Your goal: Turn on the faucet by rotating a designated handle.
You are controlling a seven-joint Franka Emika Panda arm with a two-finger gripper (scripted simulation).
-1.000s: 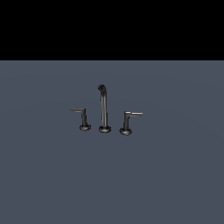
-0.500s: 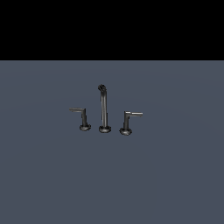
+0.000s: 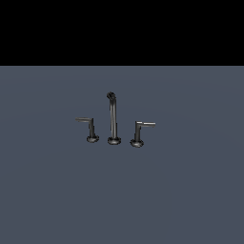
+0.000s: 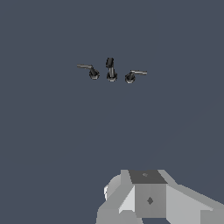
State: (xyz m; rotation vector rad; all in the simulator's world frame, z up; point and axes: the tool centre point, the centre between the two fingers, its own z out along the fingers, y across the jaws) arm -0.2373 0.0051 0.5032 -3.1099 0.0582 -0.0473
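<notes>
The faucet stands on the grey floor, its tall thin spout (image 3: 113, 119) with a bent tip in the middle. The handle (image 3: 90, 127), with a thin dull lever arm pointing to the exterior view's left, stands on that side of the spout. The twin handle (image 3: 139, 131), with a brighter, thicker arm, stands on the exterior view's right. The wrist view shows the spout (image 4: 111, 70), the handle (image 4: 89, 70) and the twin (image 4: 133, 75) far off. Only the gripper's grey body (image 4: 148, 199) shows there; its fingers are out of view. The arm does not show in the exterior view.
A flat, plain grey floor (image 3: 122, 200) lies all around the faucet. A black band fills the upper part of the exterior view.
</notes>
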